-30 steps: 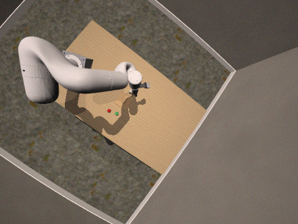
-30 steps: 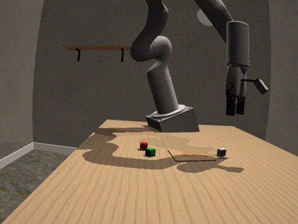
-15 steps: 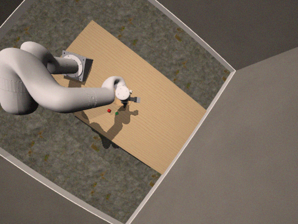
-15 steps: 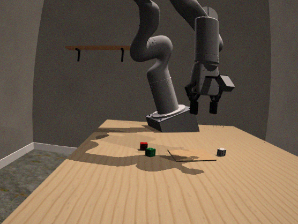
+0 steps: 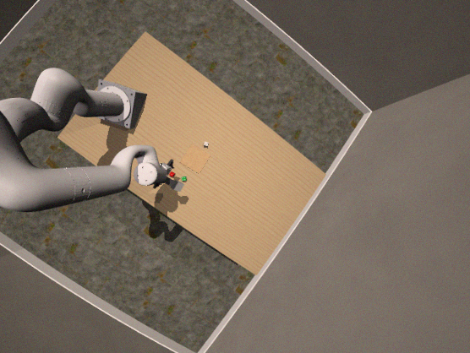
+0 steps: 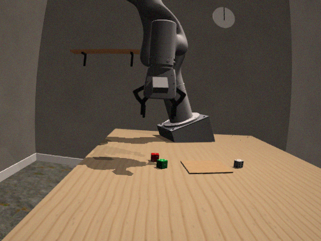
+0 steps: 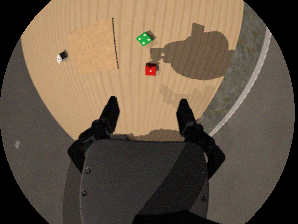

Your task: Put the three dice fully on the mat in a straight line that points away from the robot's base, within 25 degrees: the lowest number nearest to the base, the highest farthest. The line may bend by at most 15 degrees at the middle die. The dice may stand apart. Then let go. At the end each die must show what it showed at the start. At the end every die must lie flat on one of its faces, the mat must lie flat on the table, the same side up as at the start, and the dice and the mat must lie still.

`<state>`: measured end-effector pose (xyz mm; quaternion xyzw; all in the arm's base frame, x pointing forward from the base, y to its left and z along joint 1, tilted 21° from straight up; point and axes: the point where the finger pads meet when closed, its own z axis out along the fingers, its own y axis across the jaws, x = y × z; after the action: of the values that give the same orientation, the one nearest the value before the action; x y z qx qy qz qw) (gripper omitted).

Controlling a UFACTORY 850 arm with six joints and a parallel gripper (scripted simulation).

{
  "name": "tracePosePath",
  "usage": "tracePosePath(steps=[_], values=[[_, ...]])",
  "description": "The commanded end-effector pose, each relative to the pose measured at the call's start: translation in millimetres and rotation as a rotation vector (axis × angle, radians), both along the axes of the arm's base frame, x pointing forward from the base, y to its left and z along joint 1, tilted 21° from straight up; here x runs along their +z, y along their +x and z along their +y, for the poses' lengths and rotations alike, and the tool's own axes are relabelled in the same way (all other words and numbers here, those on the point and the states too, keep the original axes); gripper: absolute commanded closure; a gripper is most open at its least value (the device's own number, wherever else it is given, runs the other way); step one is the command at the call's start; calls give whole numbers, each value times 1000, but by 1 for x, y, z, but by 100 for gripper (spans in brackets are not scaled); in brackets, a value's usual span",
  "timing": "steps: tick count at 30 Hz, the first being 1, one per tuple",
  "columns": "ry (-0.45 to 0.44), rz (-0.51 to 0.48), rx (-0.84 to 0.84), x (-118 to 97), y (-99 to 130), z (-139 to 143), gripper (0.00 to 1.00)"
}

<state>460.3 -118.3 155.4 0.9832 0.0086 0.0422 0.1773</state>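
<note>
A red die [image 5: 172, 174] [image 6: 155, 156] [image 7: 150, 68] and a green die [image 5: 183, 179] [image 6: 162, 164] [image 7: 144, 39] lie close together on the bare table, left of the mat in the exterior view. A white die [image 5: 205, 144] [image 6: 238, 163] [image 7: 63, 56] lies on the table just beyond the mat's other side. The thin tan mat [image 5: 195, 159] [image 6: 206, 166] [image 7: 93, 47] lies flat with nothing on it. My gripper [image 6: 158, 110] [image 7: 148, 104] is open and empty. It hangs high above the table, roughly over the red die.
The robot's base [image 5: 117, 103] [image 6: 187, 130] stands at the table's far end. The table's left long edge [image 5: 139, 198] in the exterior view runs beside the red and green dice. A wall shelf [image 6: 105, 52] hangs at the back.
</note>
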Motion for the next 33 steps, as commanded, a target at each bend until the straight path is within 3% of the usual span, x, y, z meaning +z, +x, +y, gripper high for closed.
tracePosePath(steps=[1,13,19,23,24,33], values=[[-1,-8,-3,2,0,-2,0],[-2,-8,-3,1,0,-2,0],[-2,-8,-3,-40,5,-18,0],[-1,-8,-3,-43,5,-19,0],[-1,-8,-3,-43,5,-19,58],[-1,-8,-3,-43,5,-19,58]])
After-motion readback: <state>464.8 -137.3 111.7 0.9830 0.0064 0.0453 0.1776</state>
